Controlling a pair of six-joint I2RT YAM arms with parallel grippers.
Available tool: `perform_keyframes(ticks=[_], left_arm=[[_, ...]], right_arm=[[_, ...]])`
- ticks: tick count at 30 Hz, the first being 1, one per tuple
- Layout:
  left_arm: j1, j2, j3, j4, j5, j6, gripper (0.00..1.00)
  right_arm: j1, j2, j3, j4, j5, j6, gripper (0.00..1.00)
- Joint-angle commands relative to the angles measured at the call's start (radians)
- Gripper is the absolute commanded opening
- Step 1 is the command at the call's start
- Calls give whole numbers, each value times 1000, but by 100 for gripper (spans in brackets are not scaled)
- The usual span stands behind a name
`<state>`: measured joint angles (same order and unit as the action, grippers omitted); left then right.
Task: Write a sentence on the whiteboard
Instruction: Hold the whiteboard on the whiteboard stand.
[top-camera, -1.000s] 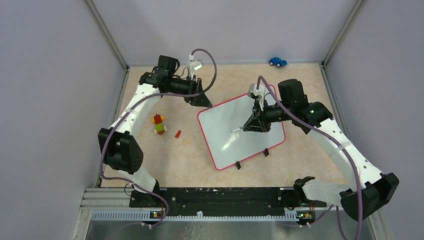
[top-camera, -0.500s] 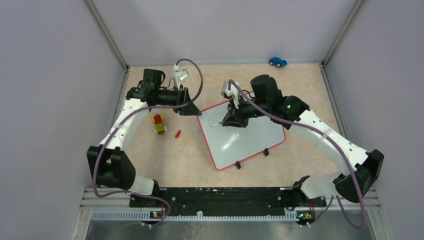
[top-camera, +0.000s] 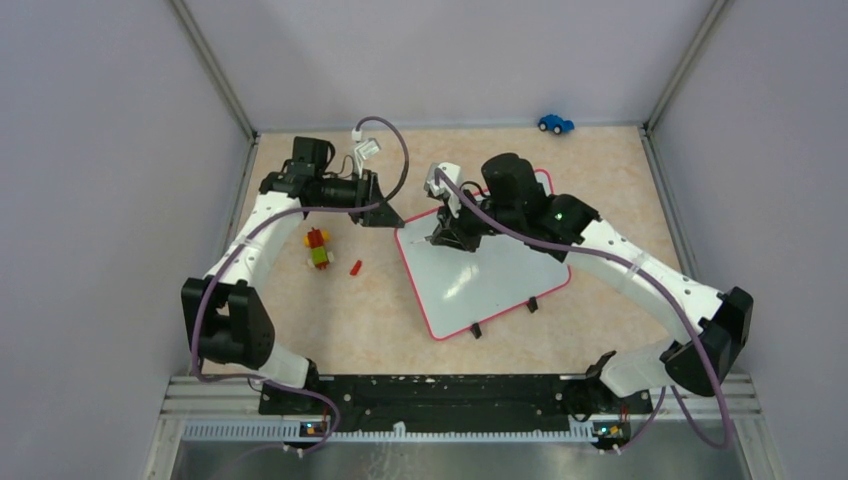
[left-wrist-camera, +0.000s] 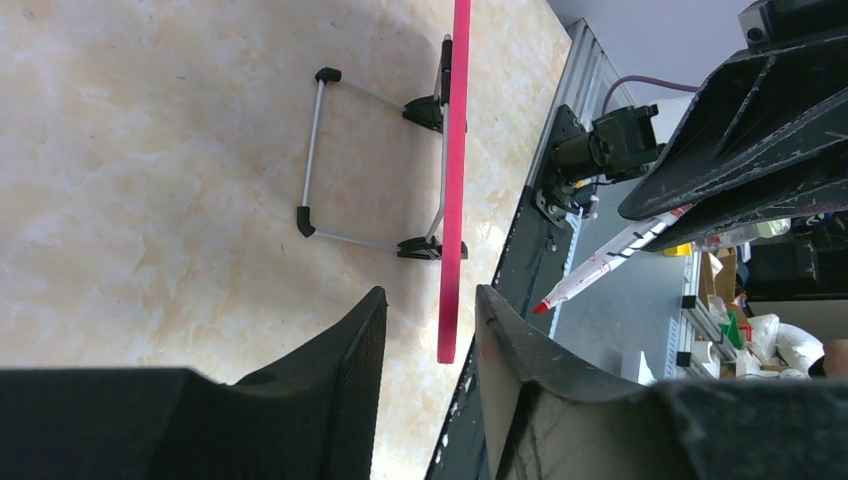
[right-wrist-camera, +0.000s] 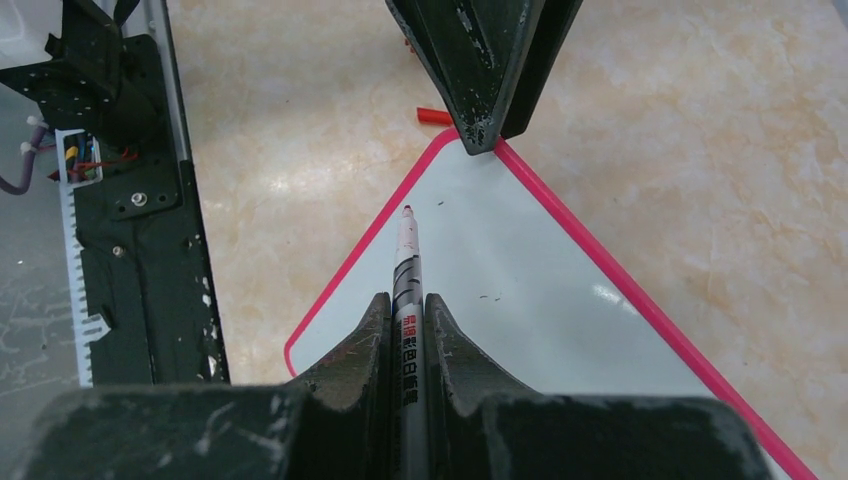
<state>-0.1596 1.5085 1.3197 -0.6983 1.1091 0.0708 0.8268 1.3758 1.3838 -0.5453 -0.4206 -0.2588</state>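
The whiteboard (top-camera: 490, 280) lies tilted on its feet at the table's middle, white face up inside a pink frame. Its face (right-wrist-camera: 520, 290) carries only a few tiny dark specks; no sentence shows. My right gripper (top-camera: 441, 238) (right-wrist-camera: 407, 298) is shut on a red-tipped marker (right-wrist-camera: 407, 255), whose tip hovers by the board's left edge, near the far-left corner. My left gripper (top-camera: 390, 218) (left-wrist-camera: 430, 295) straddles that corner. The pink frame edge (left-wrist-camera: 455, 150) ends between its jaws with a gap on each side, so it is open.
A blue toy car (top-camera: 555, 123) sits by the back wall. A block figure (top-camera: 318, 247) and a small red piece (top-camera: 355, 267) lie left of the board. The board's wire stand (left-wrist-camera: 315, 150) and black feet (top-camera: 476, 330) rest on the table. Walls close in on three sides.
The right arm carried the marker left across the board to its far-left corner. The left gripper shifted left and down to that corner, and its jaws narrowed around the frame.
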Motion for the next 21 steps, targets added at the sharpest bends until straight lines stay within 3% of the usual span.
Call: perform_keyframes(ticks=[1,21], left_arm=[[2,9,5,37,44,-4,40],[-22,7,-9,51,25,-6,20]], right_arm=[[13,-6,36,70,36,1,0],[14,-3,-14,123,-11,59,0]])
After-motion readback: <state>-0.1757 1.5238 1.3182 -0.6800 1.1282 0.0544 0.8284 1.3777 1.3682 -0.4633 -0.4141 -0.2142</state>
